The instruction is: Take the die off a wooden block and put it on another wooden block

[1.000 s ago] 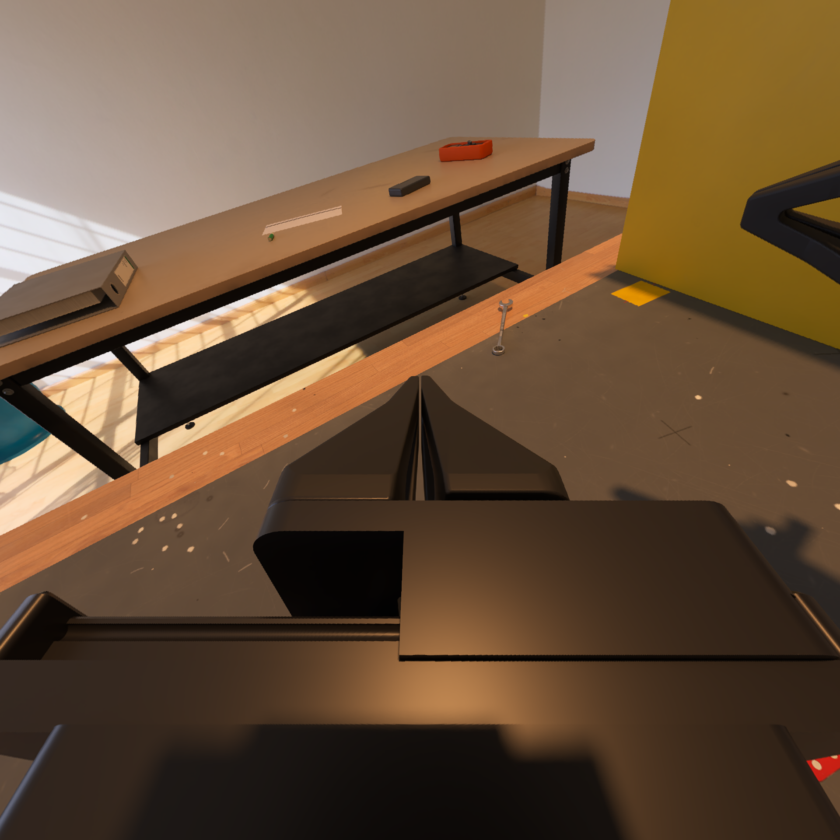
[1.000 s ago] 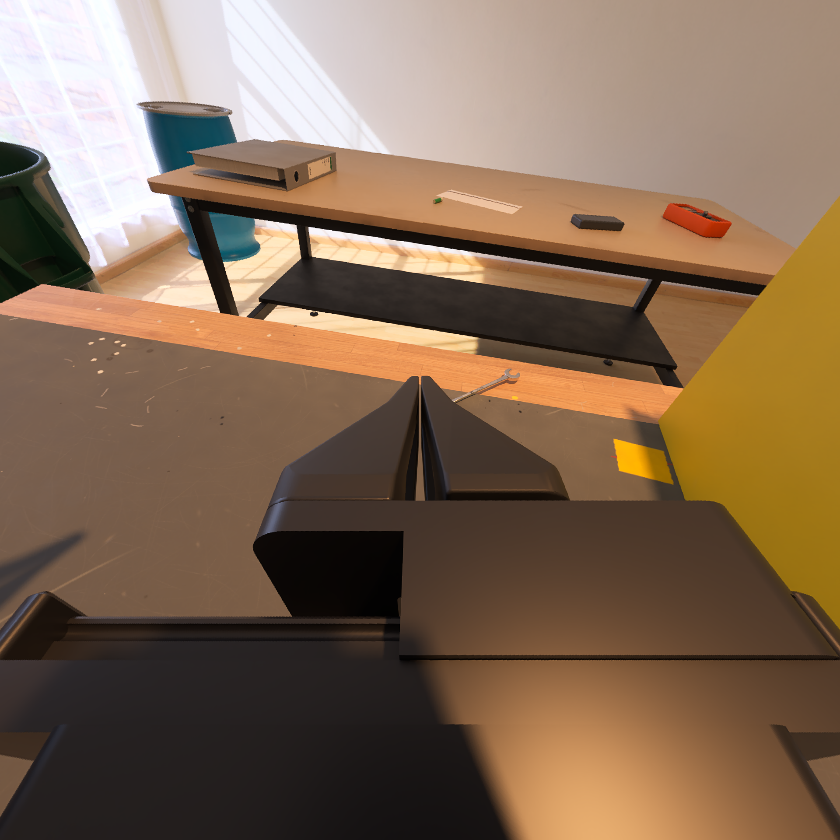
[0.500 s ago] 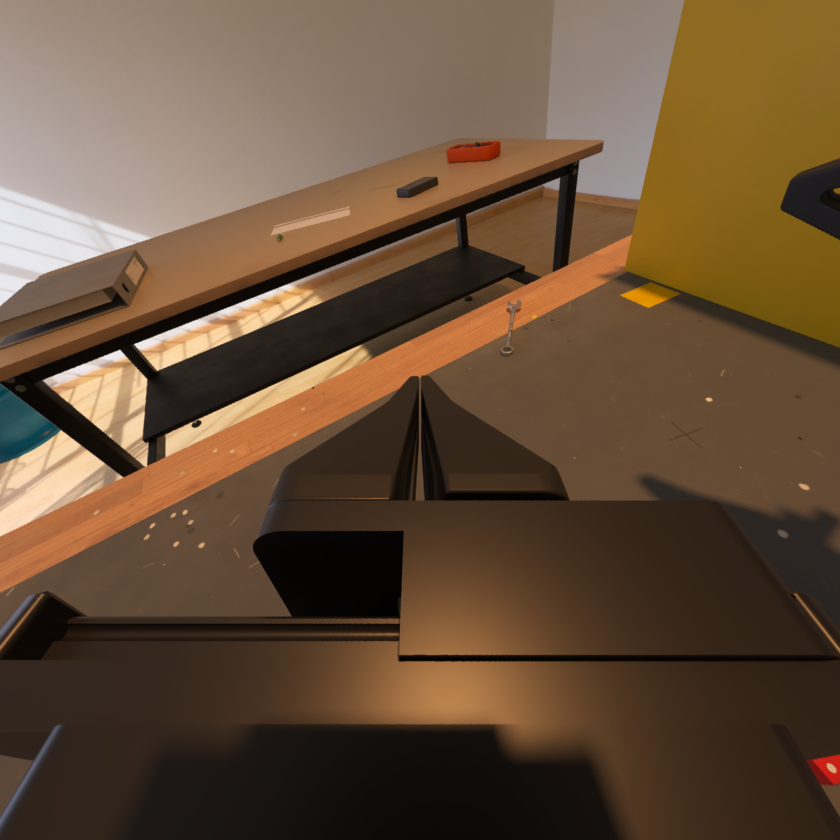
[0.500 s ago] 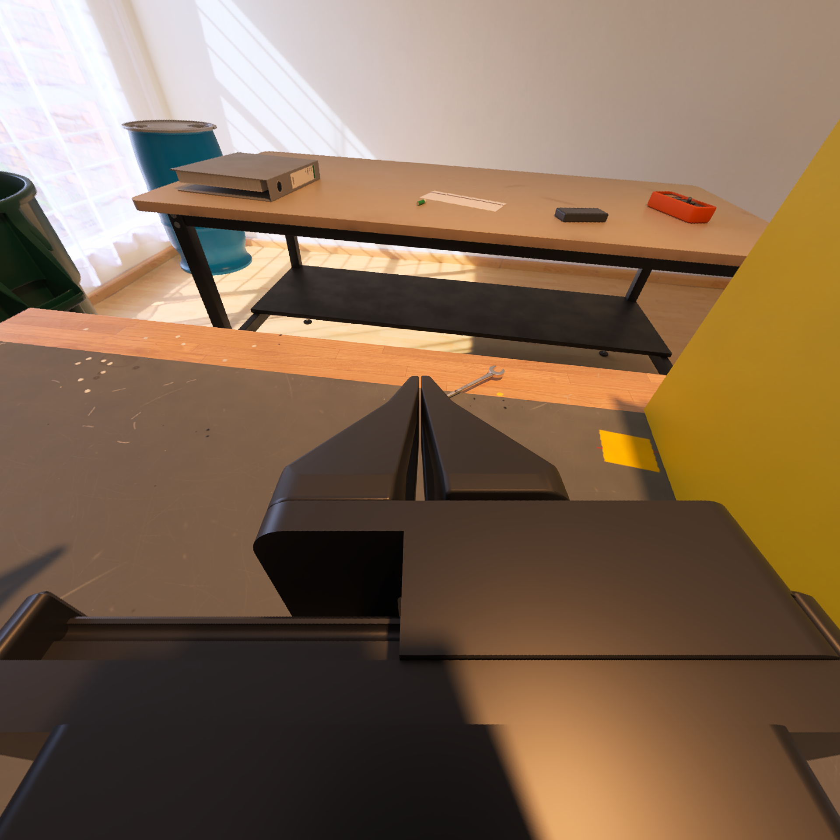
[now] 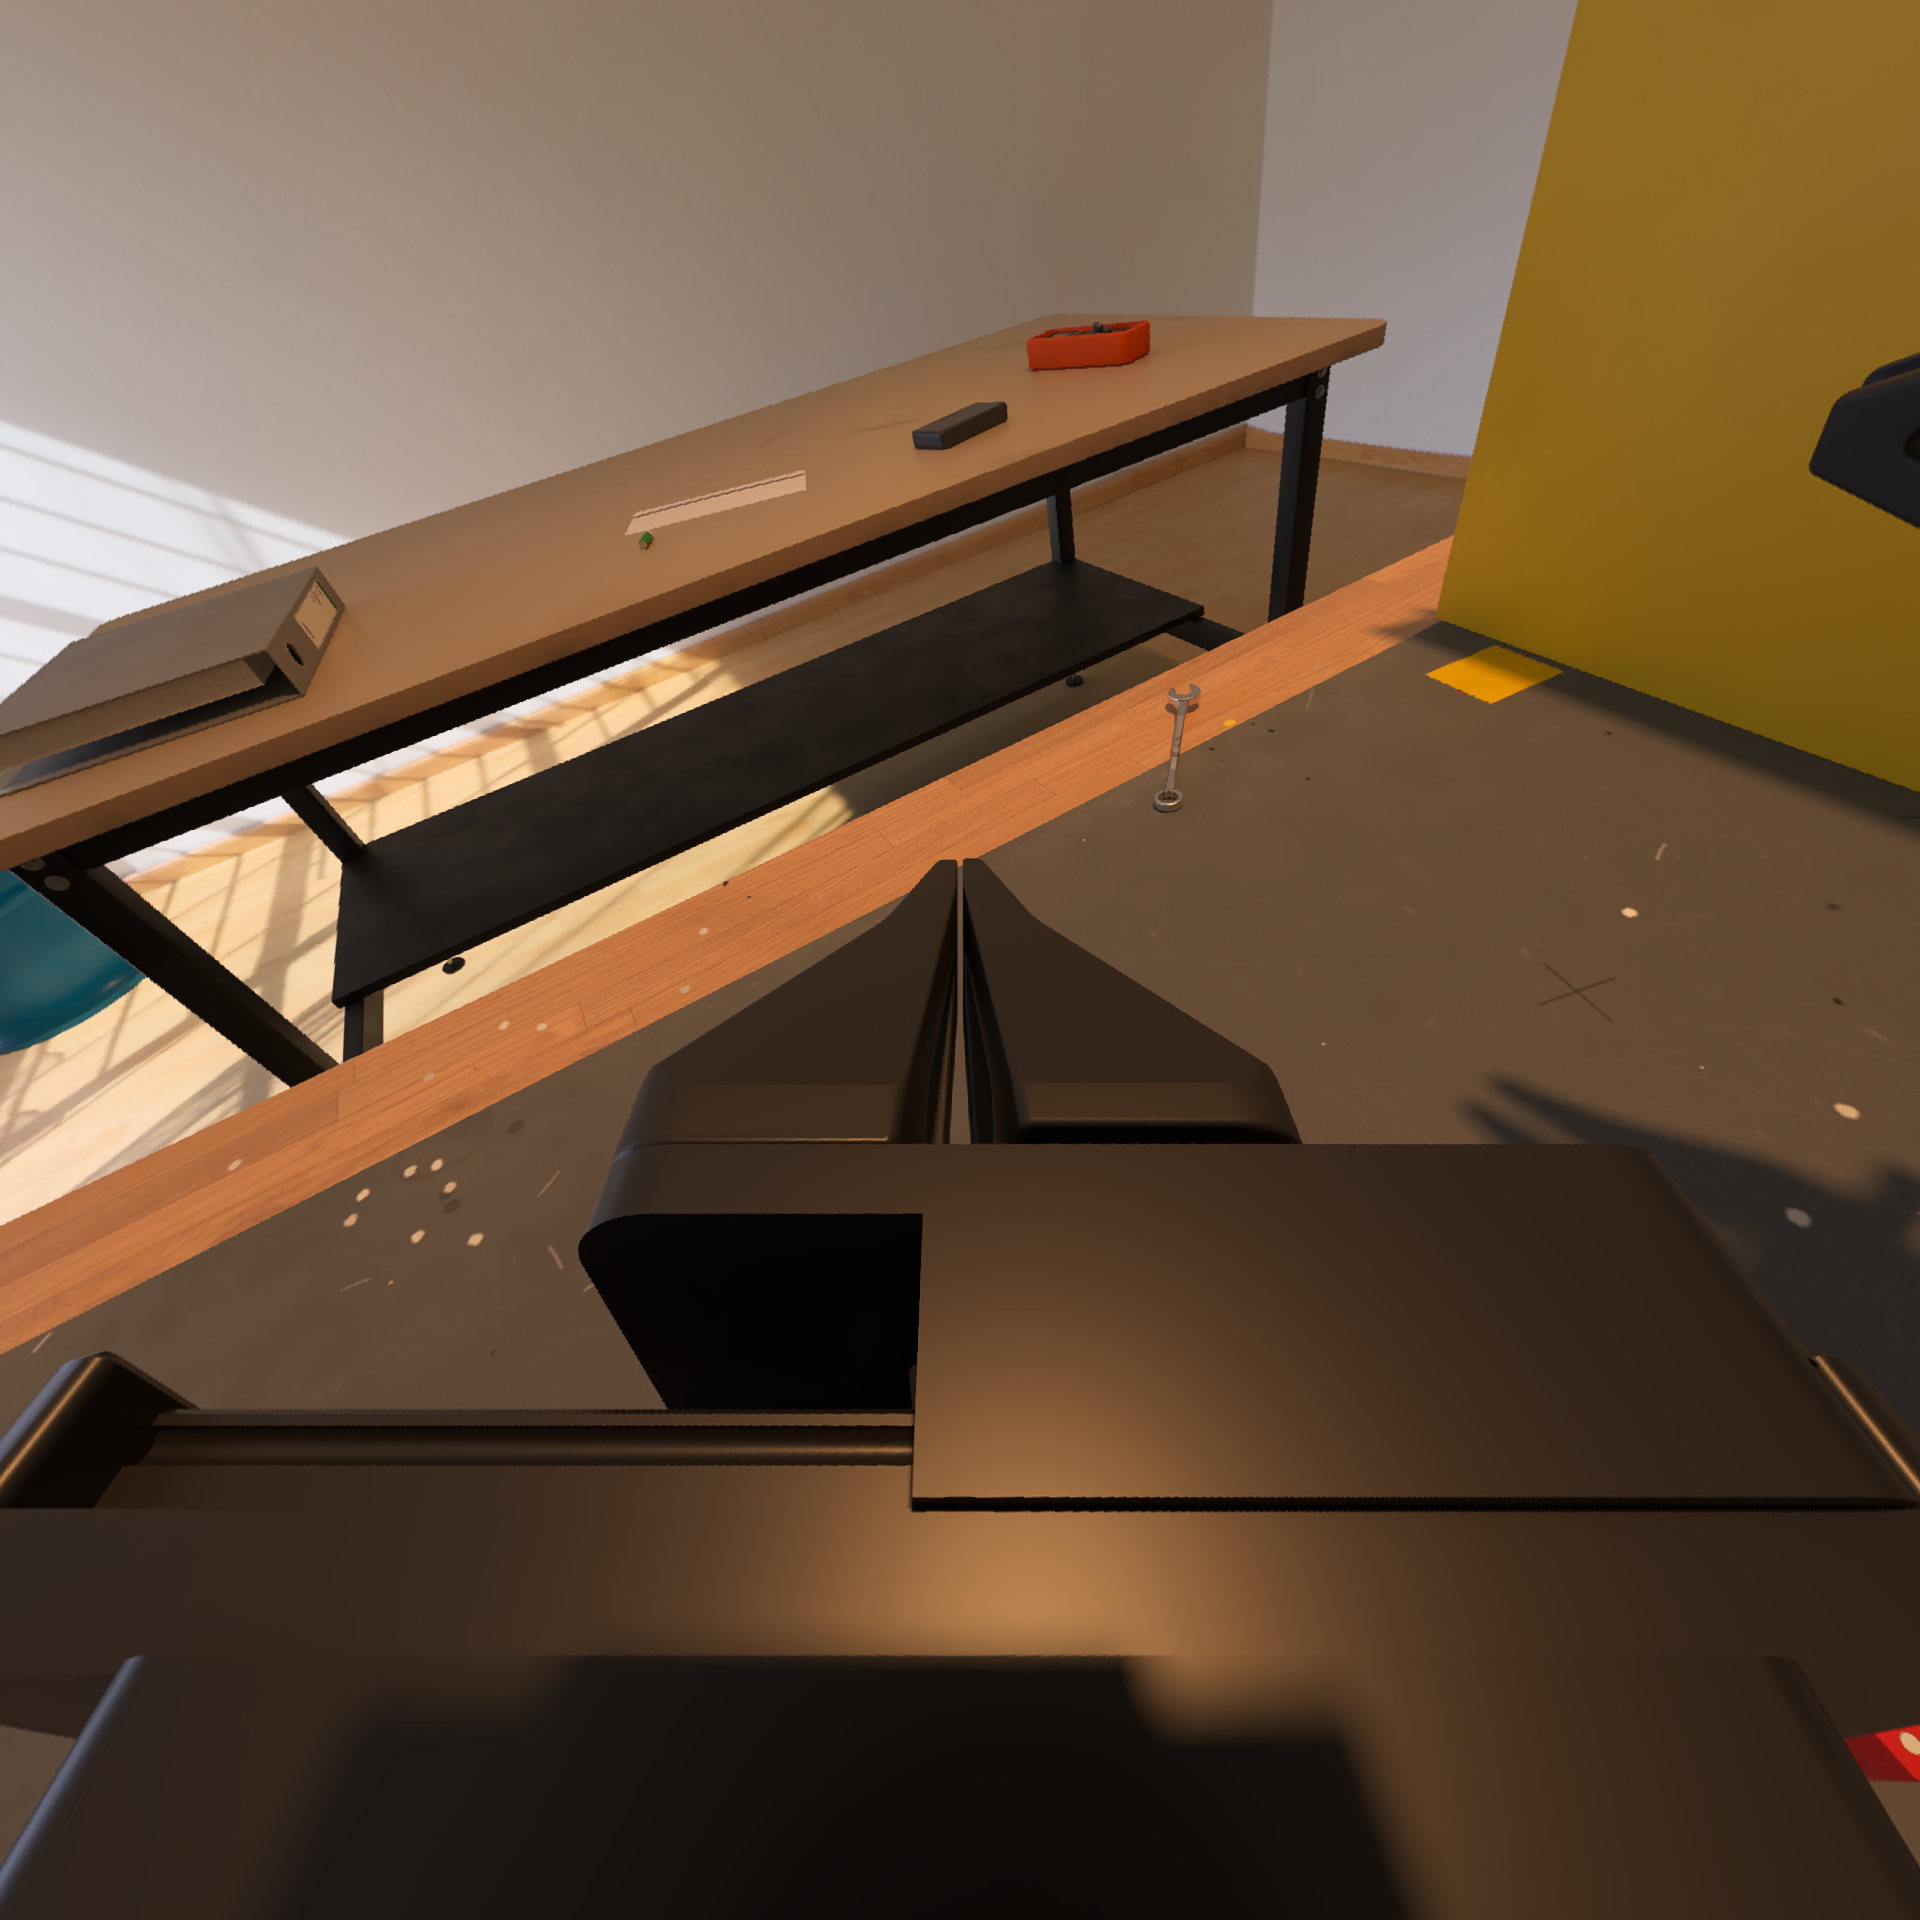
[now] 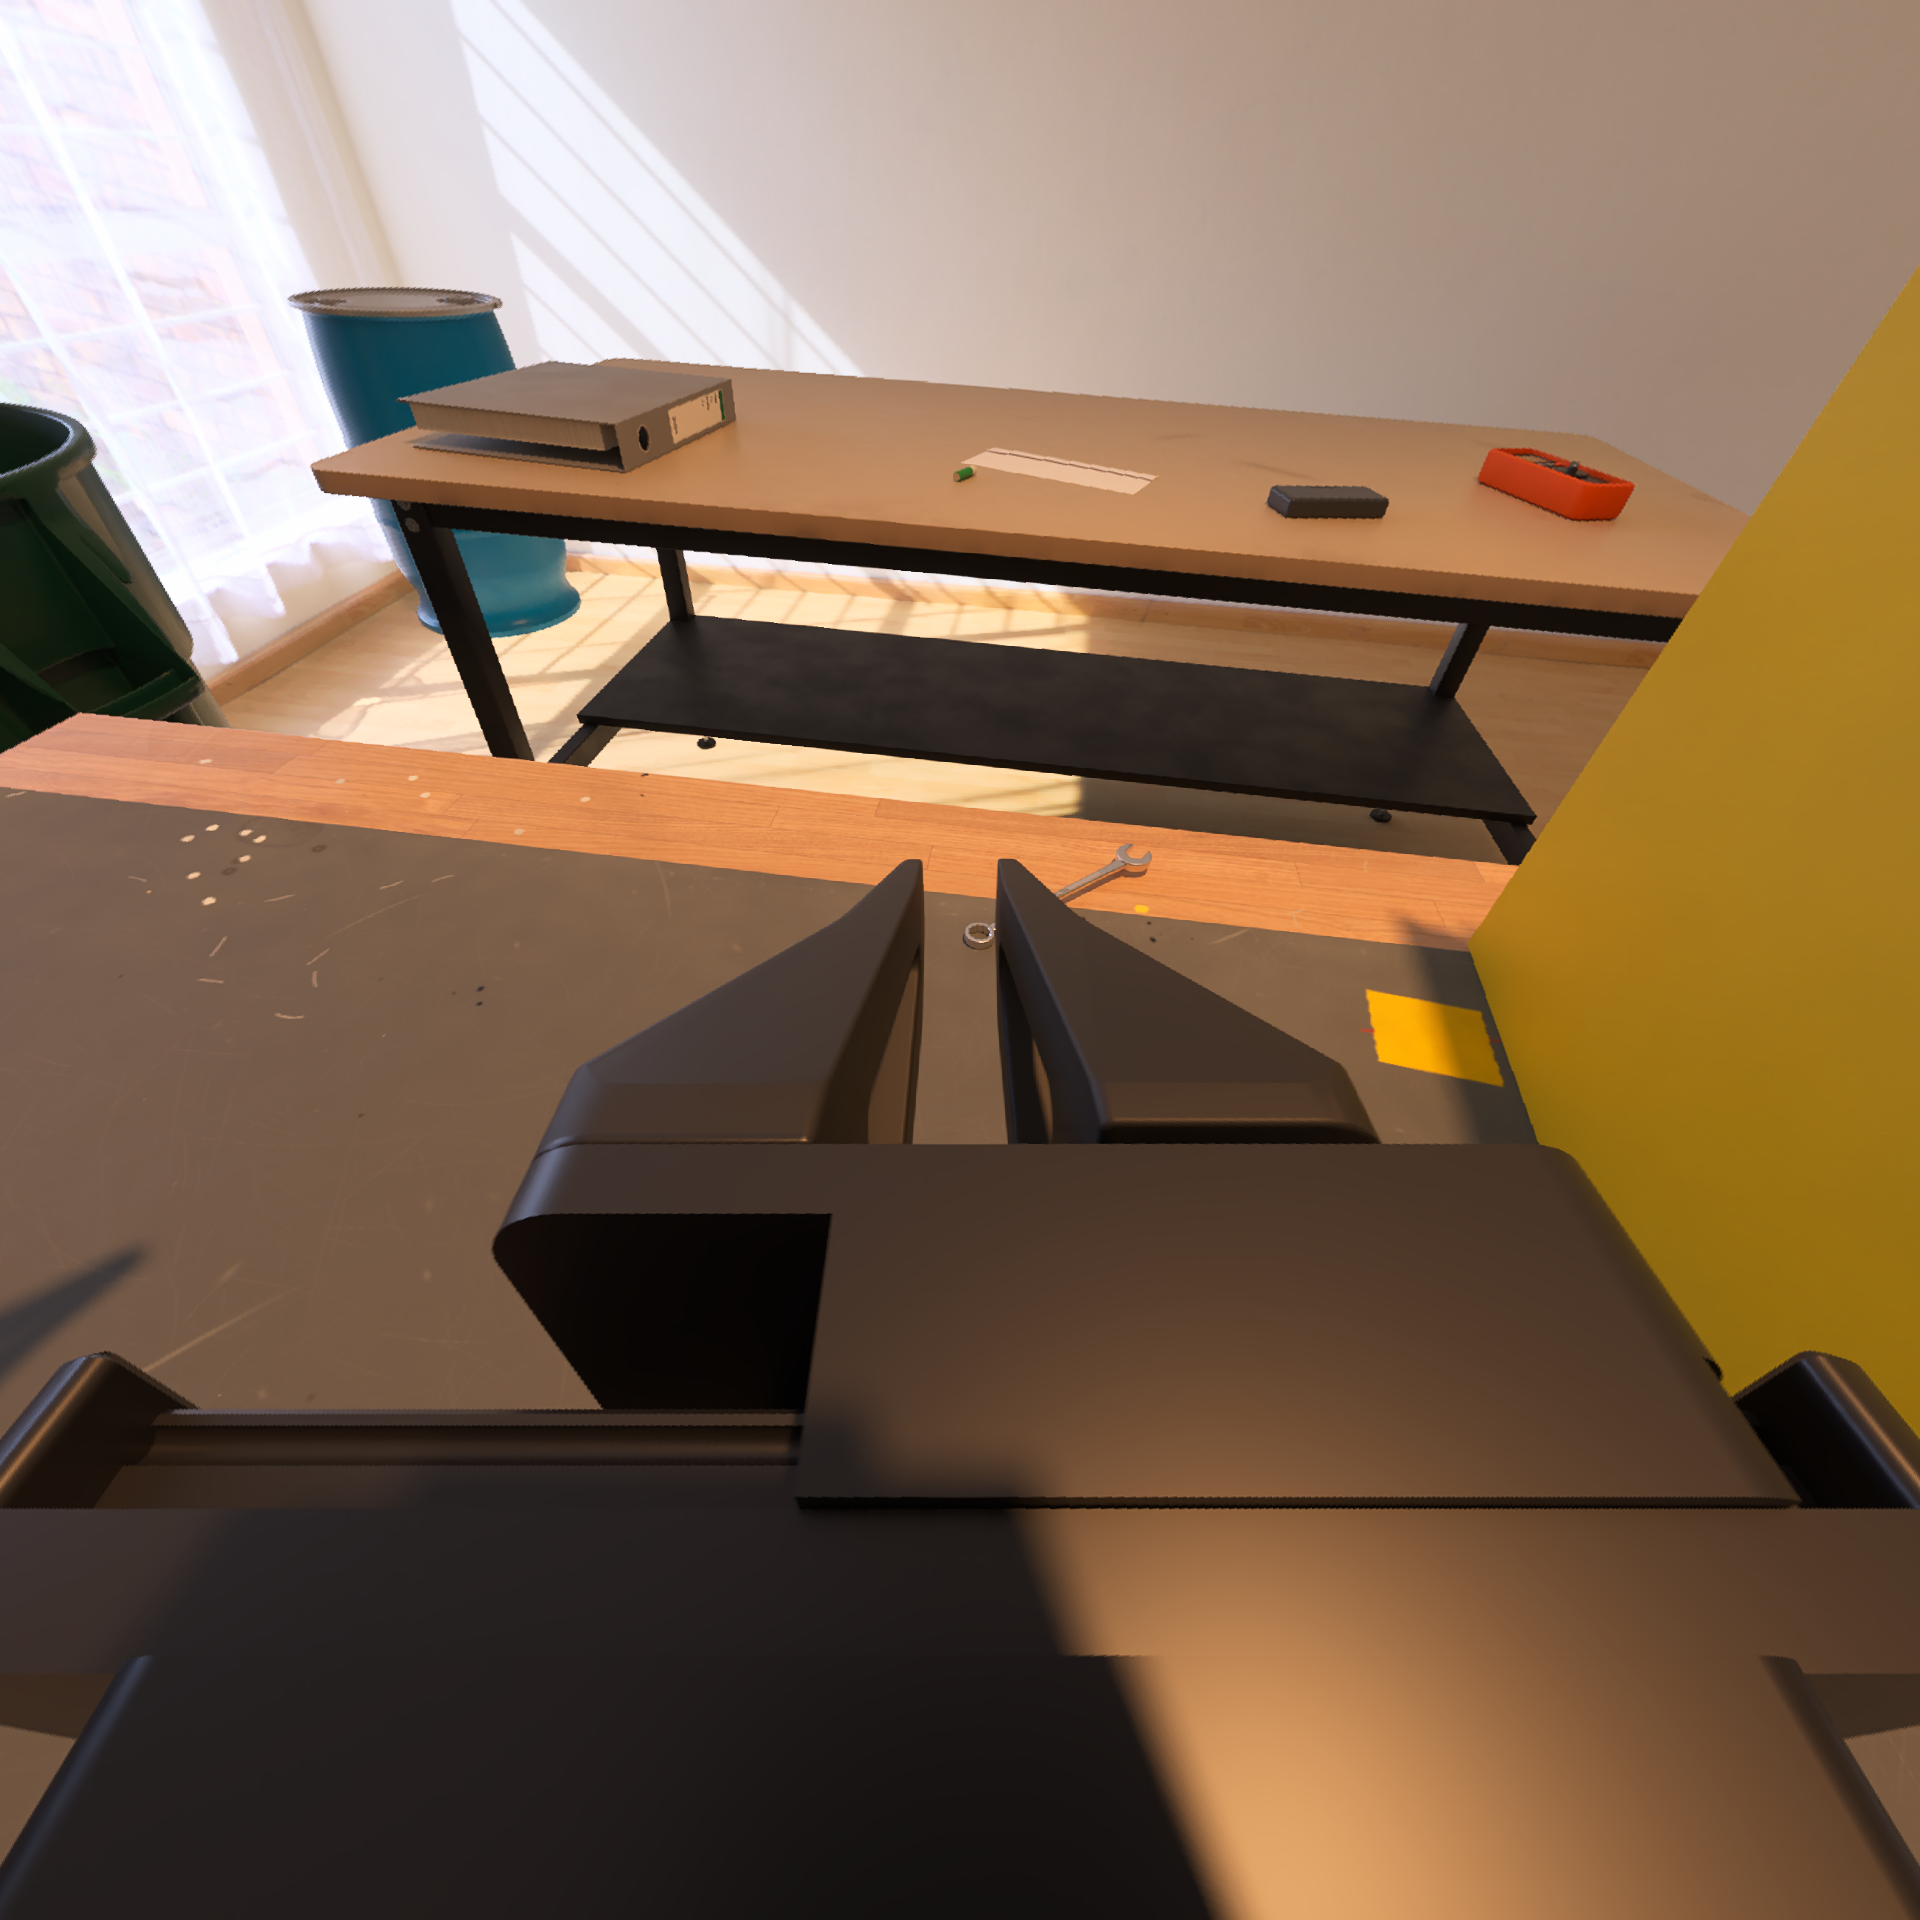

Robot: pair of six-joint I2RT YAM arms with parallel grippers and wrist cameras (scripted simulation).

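Observation:
A sliver of a red die with a white spot shows at the lower right edge of the left wrist view, mostly hidden behind my gripper body. No wooden block is in view. My left gripper is shut and empty above the dark mat. My right gripper has its fingers slightly apart with nothing between them, above the mat near its far edge. Part of the right arm shows at the right edge of the left wrist view.
A small wrench lies at the mat's far edge, and also shows in the right wrist view. A yellow panel stands on the right beside a yellow square mark. Beyond stands a long table with a binder and an orange tray.
My right gripper has opened a little; it was shut before. Both views have shifted slightly, and the right arm has slid toward the right edge of the left wrist view.

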